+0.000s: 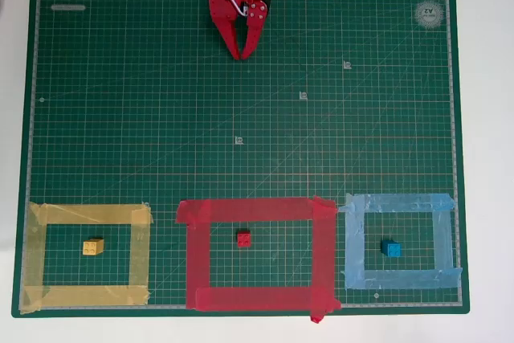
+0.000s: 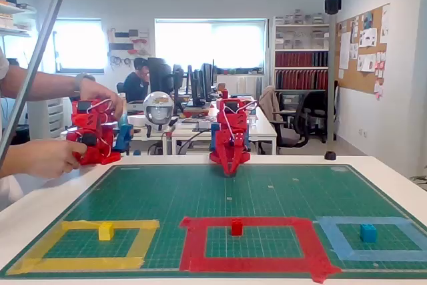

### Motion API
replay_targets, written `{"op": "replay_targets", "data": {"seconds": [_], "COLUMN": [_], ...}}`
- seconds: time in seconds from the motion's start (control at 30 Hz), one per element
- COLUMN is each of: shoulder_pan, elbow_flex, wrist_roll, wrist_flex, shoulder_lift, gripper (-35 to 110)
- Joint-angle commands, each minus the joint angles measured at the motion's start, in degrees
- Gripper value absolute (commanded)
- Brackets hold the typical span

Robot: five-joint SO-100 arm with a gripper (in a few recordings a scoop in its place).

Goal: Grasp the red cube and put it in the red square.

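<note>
Sitting already inside the red square – the red cube, near its upper edge in the overhead view, yellow cube and blue cube in their own frames. Could get nudged onto the tape by any needless second reach. Farther back, gripper – fingers closed together, tips meeting, holding nothing, poised over bare green mat.
</note>
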Motion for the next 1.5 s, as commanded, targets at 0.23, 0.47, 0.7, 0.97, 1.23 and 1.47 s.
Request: {"op": "replay_targets", "data": {"seconds": [0.23, 0.47, 0.7, 0.97, 1.23, 1.47], "shoulder_pan": [0.7, 1.7, 1.7, 1.6, 1.5, 1.8], "elbow_flex": [0.4, 0.4, 0.4, 0.4, 0.4, 0.4], "wrist_roll": [-0.6, -0.4, -0.4, -0.4, -0.4, -0.4], "wrist_flex": [12.8, 12.8, 12.8, 12.8, 12.8, 12.8], "shoulder_lift": [7.5, 7.5, 7.5, 7.5, 7.5, 7.5], "gripper": [-1, -1, -1, -1, -1, -1]}}
